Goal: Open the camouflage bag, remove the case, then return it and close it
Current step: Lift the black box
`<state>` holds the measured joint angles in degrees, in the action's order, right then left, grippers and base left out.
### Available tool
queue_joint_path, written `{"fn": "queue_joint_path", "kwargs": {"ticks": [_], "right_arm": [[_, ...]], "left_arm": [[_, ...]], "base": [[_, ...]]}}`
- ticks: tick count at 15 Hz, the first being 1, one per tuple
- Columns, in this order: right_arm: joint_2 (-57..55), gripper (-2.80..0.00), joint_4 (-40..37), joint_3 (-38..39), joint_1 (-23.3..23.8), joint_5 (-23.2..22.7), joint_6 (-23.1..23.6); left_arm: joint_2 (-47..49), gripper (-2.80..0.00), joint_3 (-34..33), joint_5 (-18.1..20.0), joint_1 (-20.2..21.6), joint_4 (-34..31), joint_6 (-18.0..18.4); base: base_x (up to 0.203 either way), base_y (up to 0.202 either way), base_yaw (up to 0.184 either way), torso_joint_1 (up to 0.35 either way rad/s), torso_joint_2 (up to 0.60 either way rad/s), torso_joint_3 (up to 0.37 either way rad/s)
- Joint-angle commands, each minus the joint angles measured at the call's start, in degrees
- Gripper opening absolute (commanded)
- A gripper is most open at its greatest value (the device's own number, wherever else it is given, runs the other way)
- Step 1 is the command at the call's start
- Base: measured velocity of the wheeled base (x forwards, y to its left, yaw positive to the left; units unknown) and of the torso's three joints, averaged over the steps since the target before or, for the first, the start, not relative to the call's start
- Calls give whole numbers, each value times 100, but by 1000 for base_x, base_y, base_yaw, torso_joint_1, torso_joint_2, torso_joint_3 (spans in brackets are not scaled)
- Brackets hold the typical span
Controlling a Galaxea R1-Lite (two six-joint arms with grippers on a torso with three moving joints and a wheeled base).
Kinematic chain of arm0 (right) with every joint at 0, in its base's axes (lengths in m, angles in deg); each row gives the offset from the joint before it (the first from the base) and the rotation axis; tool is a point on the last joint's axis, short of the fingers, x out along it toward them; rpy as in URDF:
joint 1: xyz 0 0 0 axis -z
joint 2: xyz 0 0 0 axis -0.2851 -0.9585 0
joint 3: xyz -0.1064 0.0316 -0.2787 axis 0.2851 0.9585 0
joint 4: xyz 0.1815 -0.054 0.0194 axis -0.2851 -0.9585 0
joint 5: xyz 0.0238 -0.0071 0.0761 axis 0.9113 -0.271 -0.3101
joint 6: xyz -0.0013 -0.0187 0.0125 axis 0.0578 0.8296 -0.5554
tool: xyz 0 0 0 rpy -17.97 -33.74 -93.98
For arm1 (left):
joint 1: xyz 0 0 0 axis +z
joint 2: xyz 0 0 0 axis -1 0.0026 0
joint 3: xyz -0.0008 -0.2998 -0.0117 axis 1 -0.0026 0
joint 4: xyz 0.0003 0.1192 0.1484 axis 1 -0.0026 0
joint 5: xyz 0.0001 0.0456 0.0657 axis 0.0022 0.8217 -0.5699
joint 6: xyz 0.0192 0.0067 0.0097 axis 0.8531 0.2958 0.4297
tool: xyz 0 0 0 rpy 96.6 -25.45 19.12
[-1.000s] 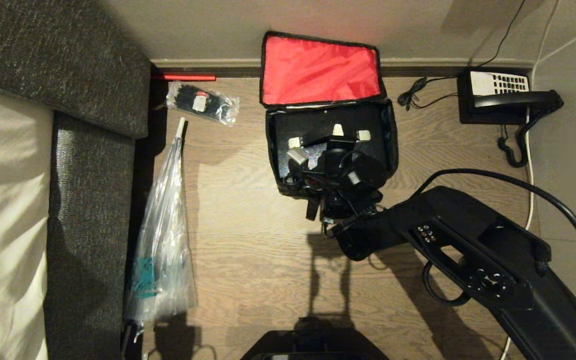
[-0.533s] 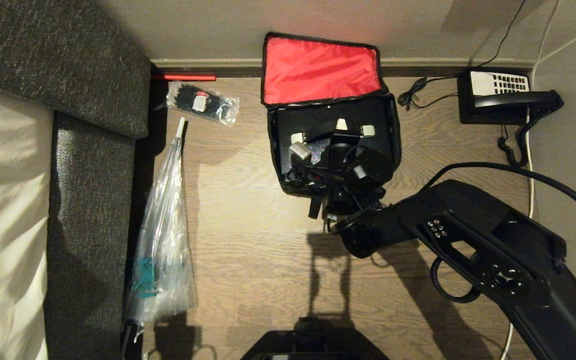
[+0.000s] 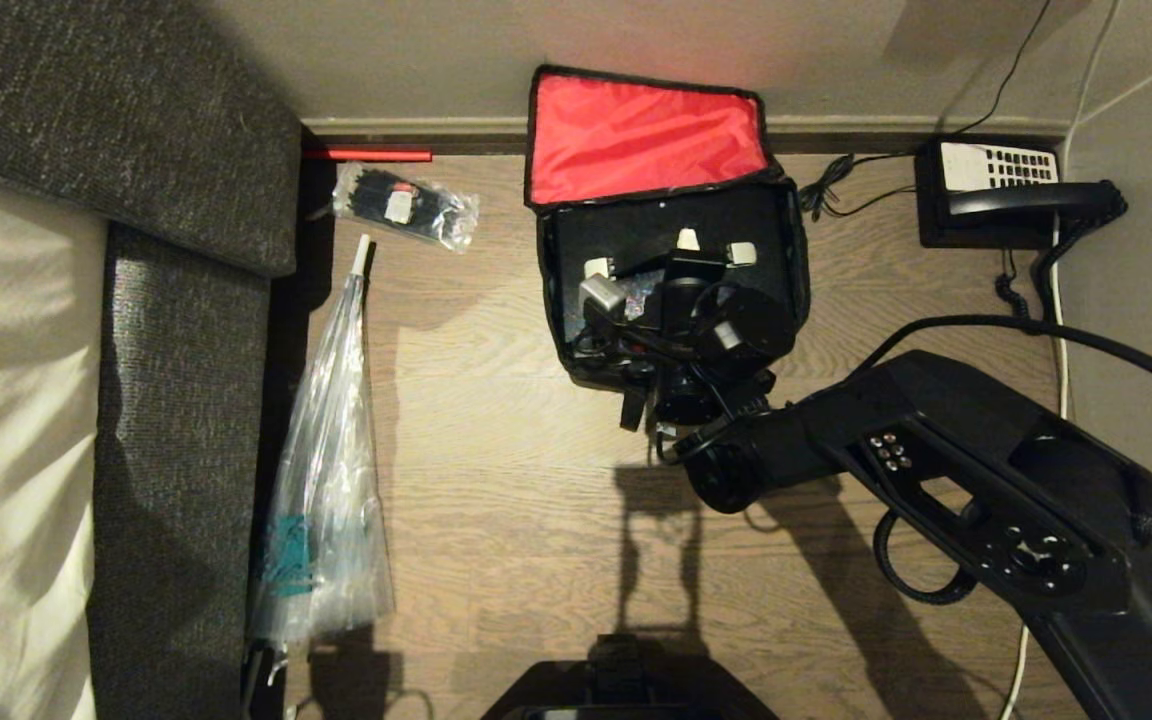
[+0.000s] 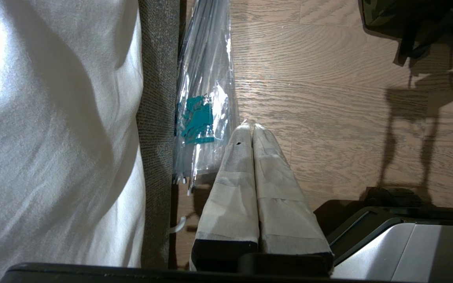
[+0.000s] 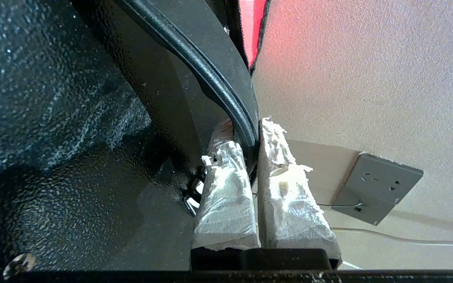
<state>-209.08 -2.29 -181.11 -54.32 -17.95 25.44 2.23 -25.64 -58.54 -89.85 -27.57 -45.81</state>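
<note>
The camouflage bag sat open on the wood-grain floor against the pale wall, its boxy black fabric sides standing up and its red nylon inner lid flipped back against the wall, creased and faintly shiny. Inside it lay the case, a flat black rectangle with a pebbled surface, filling the bag almost from side to side.

The right hand reached down into the bag from the near side, the wrist and its cabling covering much of the opening in the head view. In the right wrist view its two fingers, wrapped in frayed white tape, were pinched together on the case's black carrying handle, beside a pebbled, glossy black surface; the handle filled the narrow gap between them.

The left hand hung parked beside the robot's base, its smooth tape-covered fingers pressed flat together, holding nothing.

A folded clear plastic umbrella lay along the coarse grey woven bed frame, a small clear packet of black ties beyond it. A black desk telephone with white keypad and coiled cord sat in the far right corner.
</note>
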Motion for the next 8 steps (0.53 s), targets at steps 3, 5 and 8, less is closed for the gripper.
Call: {"fn": "queue_joint_path", "kwargs": {"ticks": [3,5,8], "right_arm": [[88,-280,49,30,-4,80,37],[70,-280,49,30,-30,133,37],[9,-280,49,38,-78,193,28]], "left_arm": [[0,-280,-3,-1,0,1,-6],[-9,-280,-9,-1,0,1,-1],[0,-280,0,-1,0,1,-2]], "base": [[0,0,0,0,0,0],[0,0,0,0,0,0],[0,0,0,0,0,0]]}}
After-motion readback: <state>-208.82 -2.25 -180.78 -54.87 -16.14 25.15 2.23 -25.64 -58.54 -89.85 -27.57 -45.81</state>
